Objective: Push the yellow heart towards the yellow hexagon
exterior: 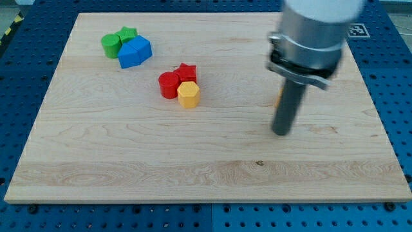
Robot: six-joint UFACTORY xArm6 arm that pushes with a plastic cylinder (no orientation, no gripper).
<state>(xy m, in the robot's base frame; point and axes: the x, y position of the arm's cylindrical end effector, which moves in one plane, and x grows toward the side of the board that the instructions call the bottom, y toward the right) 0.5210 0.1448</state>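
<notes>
- Nearest the camera is the bare front strip of the pale wooden board (193, 174), well clear of everything toward the view's bottom.
- My tip (281, 132) – the lower end of the straight dark rod – rests on the board on the view's right; being a plain rod it has nothing to open or shut and holds nothing.
- Just behind the rod, above the tip, a sliver of orange-yellow (279, 96) peeks out at the shaft's left edge. It may be the yellow heart, but the rod hides nearly all of it, so I cannot tell its shape or whether it touches the rod.
- Well to the tip's left sits the yellow hexagon block (188, 94), touching the round red block (169, 84) and the red star block (187, 71).
- Farther left and toward the view's top lie the blue block (134, 52), the round green block (111, 45) and another green block (127, 33), bunched together.
- Judged step: still lining up – the push has not begun. Next, the tip likely needs to get to the hidden piece's right side, then sweep leftward toward the hexagon.
</notes>
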